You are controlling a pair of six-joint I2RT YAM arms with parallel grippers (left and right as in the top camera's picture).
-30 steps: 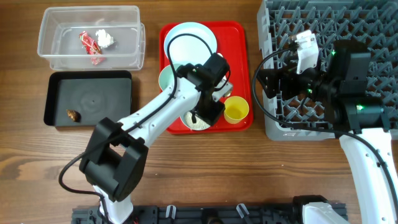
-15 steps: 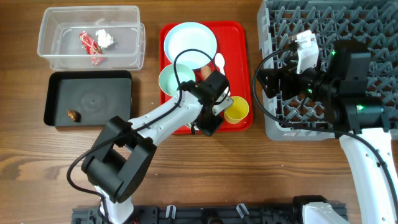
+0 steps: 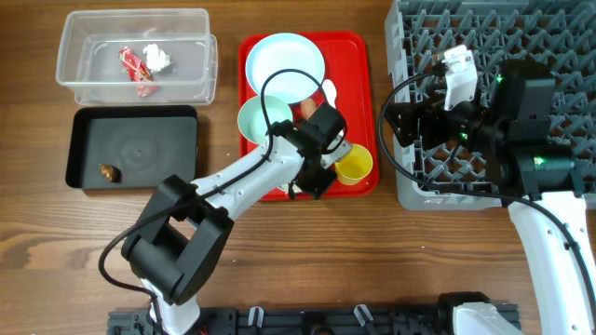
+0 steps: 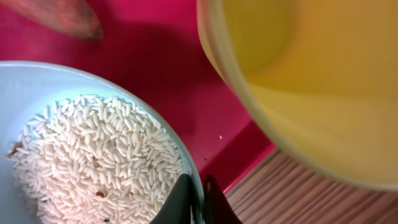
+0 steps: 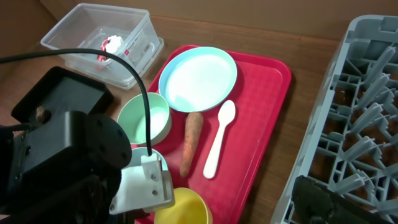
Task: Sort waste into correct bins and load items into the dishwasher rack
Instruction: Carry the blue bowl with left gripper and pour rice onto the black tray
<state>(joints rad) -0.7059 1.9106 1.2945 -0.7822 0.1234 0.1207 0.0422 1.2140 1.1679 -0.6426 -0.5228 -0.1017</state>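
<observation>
Left gripper jaws clamped on rim of rice bowl, on red tray by yellow cup; right gripper jaws apart over rack. Step: grasping the rice bowl. Next prob. lift level, tip into black bin.

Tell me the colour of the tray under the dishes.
The tray is red; overhead view shows it best.

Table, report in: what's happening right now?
Left tool shut on the rice bowl rim. Right tool open, empty, over the rack edge. Yellow cup close beside the bowl, may get bumped.
</observation>
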